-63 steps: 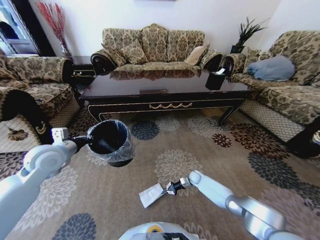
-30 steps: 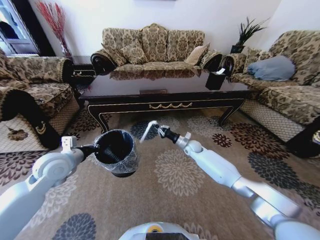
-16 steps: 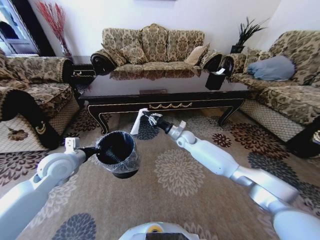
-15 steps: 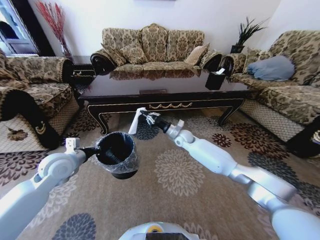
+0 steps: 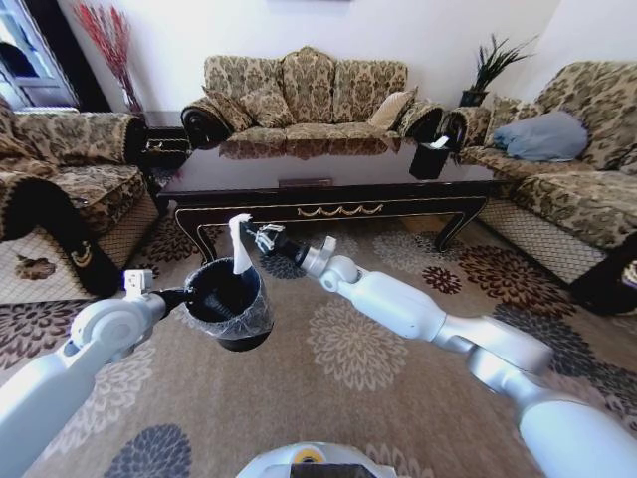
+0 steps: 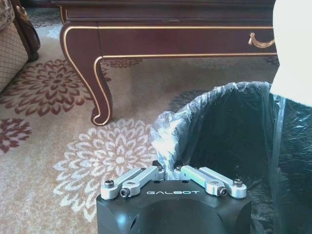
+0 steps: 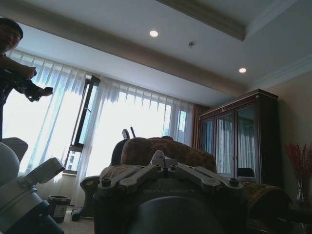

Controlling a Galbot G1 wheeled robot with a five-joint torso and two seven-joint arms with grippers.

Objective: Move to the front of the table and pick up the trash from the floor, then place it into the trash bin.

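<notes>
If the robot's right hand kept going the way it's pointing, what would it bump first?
Probably the white paper it already holds above the trash bin. Past that, the right hand points toward the left sofa, though depth is hard to judge.

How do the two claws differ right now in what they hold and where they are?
The left claw grips the bin's lined rim; the right claw pinches a white paper. The left claw holds the bin up off the carpet at the robot's left; the right claw reaches across in front of the table, with the paper hanging over the bin's mouth. Both are shut on something.
</notes>
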